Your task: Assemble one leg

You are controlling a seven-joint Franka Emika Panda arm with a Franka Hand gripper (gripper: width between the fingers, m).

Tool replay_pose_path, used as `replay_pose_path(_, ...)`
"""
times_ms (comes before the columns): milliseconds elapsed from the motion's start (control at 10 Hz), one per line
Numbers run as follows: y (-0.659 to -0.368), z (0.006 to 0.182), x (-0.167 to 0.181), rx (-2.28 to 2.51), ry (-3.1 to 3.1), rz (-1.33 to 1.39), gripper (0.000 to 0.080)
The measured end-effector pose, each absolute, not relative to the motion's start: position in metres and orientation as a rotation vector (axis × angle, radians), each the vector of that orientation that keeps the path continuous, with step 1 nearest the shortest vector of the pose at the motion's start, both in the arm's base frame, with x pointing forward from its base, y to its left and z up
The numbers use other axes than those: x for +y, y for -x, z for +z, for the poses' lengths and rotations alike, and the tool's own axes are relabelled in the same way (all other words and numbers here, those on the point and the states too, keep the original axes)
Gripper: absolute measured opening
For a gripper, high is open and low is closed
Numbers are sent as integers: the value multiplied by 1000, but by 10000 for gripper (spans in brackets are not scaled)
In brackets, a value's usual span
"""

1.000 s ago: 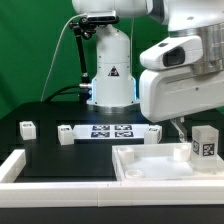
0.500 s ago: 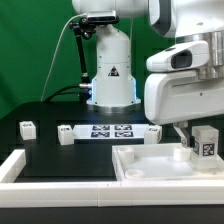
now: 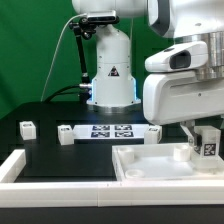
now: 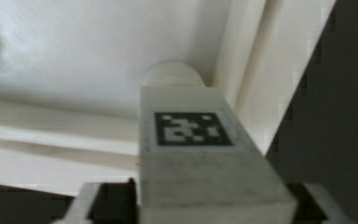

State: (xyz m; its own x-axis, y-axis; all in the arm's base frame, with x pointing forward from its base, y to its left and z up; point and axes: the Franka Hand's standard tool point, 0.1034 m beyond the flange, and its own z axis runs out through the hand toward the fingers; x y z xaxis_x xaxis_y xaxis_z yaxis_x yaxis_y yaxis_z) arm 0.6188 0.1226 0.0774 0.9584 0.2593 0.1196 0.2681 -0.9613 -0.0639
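My gripper is closing on a leg, a small white blocky post with a square marker tag. The leg is upright over the right corner of the large flat white piece with recesses, at the exterior view's right. In the wrist view the leg fills the middle, between my gripper's dark fingers, with the white piece beneath it. I cannot tell whether the leg's lower end touches the piece.
Two more legs stand on the black table at the exterior view's left. The marker board lies in front of the robot base. A white border piece runs along the front left.
My gripper has moved slightly down and is now closing on the leg. The other parts have not moved.
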Motion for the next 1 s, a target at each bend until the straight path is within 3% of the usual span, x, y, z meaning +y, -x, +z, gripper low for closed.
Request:
replay_pose_path(100, -619, 77, 122, -408, 3030, -169, 292)
replay_pose_path(400, -619, 77, 122, -326, 3035, -168, 292)
replay_pose_path(1000, -619, 76, 117, 858, 2878, -160, 293)
